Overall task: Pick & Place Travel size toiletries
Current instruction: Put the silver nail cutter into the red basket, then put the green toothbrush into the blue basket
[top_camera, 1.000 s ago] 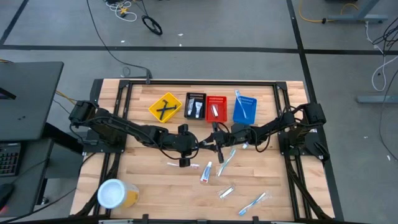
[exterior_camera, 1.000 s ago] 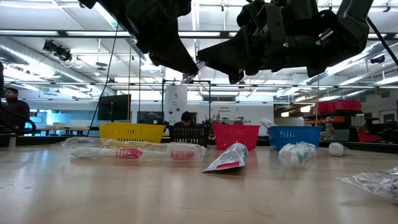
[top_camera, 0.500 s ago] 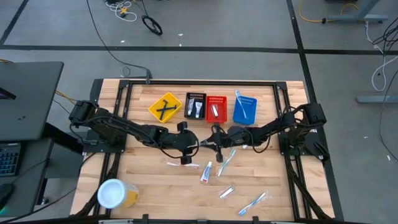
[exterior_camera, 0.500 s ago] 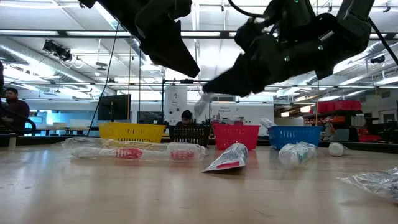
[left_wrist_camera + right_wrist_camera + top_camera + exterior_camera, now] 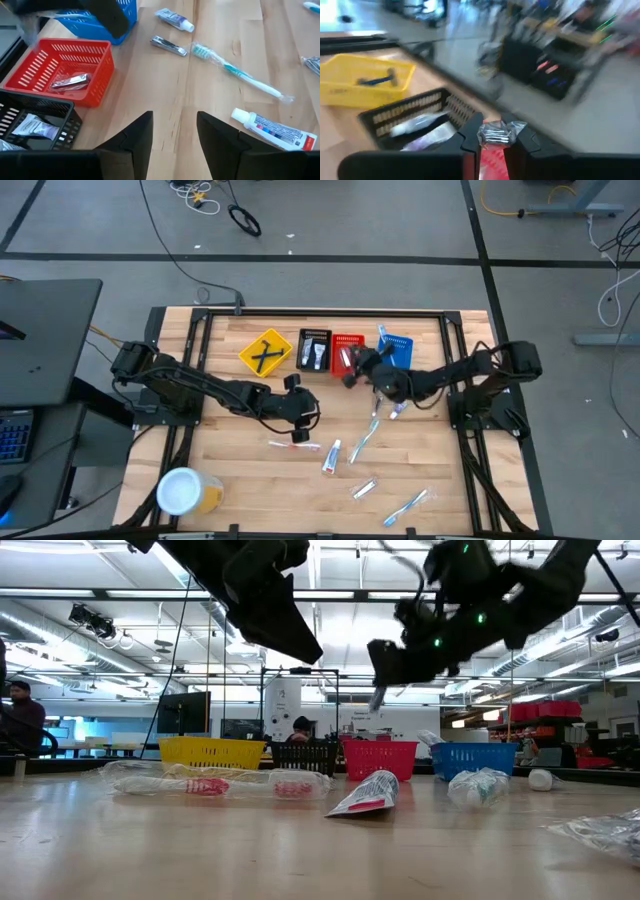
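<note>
My right gripper (image 5: 350, 373) hangs above the red basket (image 5: 347, 352), shut on a small silvery item (image 5: 495, 134). My left gripper (image 5: 300, 408) waits open above mid-table, its fingers (image 5: 137, 135) touching nothing. Lying flat on the wood are a wrapped toothbrush (image 5: 364, 435), a white tube (image 5: 332, 455), a clear packet (image 5: 363, 488), another toothbrush (image 5: 408, 505) and a wrapped item (image 5: 292, 445). A metal clipper (image 5: 70, 81) lies in the red basket (image 5: 60, 65), and another (image 5: 169, 45) on the table. My right gripper pinches the small silvery item (image 5: 496, 131) between its two fingertips (image 5: 470, 137). The item is lifted clear of the table, above the row of baskets, and a thin end of it hangs below the fingers (image 5: 378, 695). The wrist view is blurred; which part is gripped cannot be told.
Along the far edge stand a yellow basket (image 5: 266, 352), a black basket (image 5: 314, 350), the red one and a blue basket (image 5: 393, 352). A yellow jar with a white lid (image 5: 185, 492) sits at the near left corner. People show in the room behind.
My right gripper has carried the silvery item from mid-table, beside the left gripper, toward the far edge, and now stands over the red basket. It has stayed shut on the item. The other toiletries lie where they were.
</note>
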